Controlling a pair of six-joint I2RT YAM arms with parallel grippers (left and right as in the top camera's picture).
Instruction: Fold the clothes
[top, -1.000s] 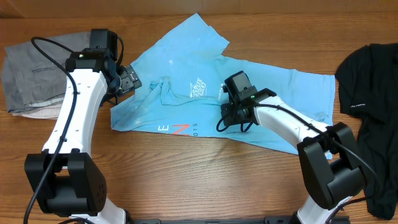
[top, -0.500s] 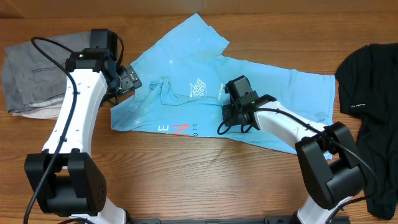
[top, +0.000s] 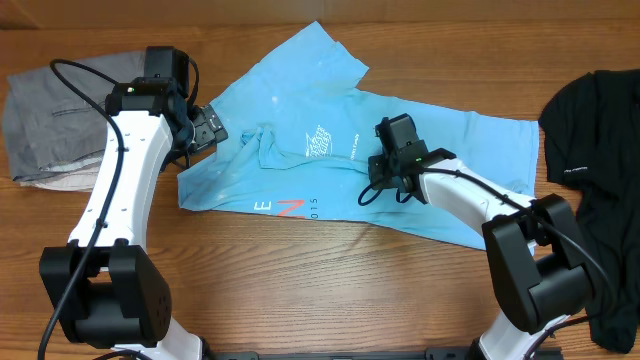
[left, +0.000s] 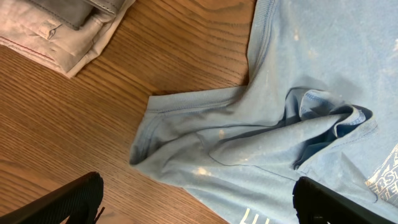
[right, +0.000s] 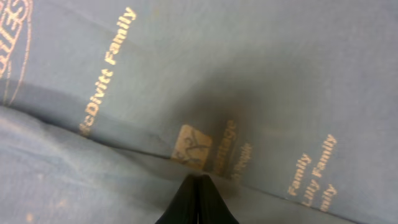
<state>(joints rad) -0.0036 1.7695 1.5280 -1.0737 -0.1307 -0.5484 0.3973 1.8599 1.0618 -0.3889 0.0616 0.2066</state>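
Note:
The clothes are a light blue T-shirt (top: 470, 150) lying spread across the wooden table (top: 300, 280), with white logos and coral letters facing up. Its collar (left: 329, 118) is bunched. My left gripper (top: 205, 130) hovers open by the shirt's left end (left: 180, 134). In the left wrist view this left gripper (left: 199, 199) has its fingers wide apart with nothing between them. My right gripper (top: 390, 165) is over the shirt's middle. Seen from the wrist, the right gripper (right: 200, 180) is shut, its tips pressed together and resting on the printed cloth (right: 124, 174).
A folded grey garment (top: 50, 120) lies at the far left, and its corner (left: 56, 25) shows in the left wrist view. A black garment (top: 600, 130) is heaped at the right edge. Bare wood runs along the table's front.
My right gripper has slid to the right across the shirt, still shut. The left arm and the shirt's outline have not moved.

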